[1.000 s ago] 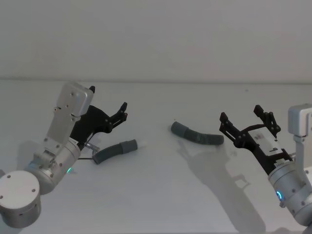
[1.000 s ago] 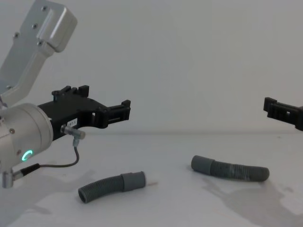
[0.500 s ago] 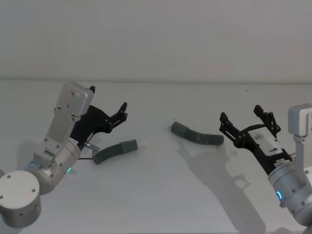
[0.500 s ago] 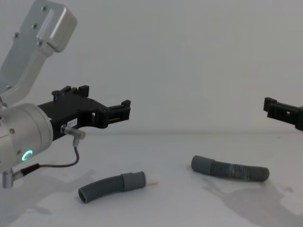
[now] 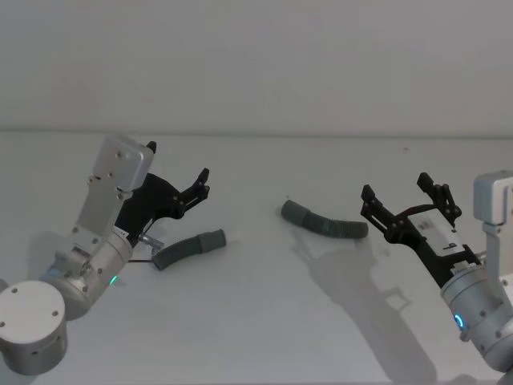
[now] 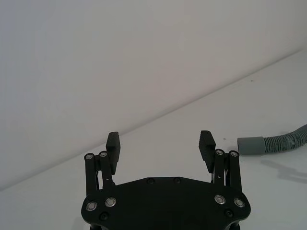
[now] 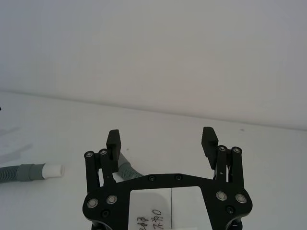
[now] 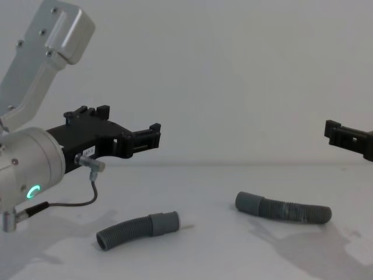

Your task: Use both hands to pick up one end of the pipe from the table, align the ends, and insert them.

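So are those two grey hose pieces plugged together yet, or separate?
Separate. The left hose piece and the right hose piece lie apart on the table, with bare surface between them.

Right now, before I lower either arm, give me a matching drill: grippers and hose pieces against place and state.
1. left gripper
2. right gripper
3. white-tipped hose piece
4. plain-cuff hose piece

A. on the table, right of centre
B. open, raised, robot's left
C. on the table, left side
D. open, raised, robot's right

Pairs: 1-B, 2-D, 3-C, 4-A
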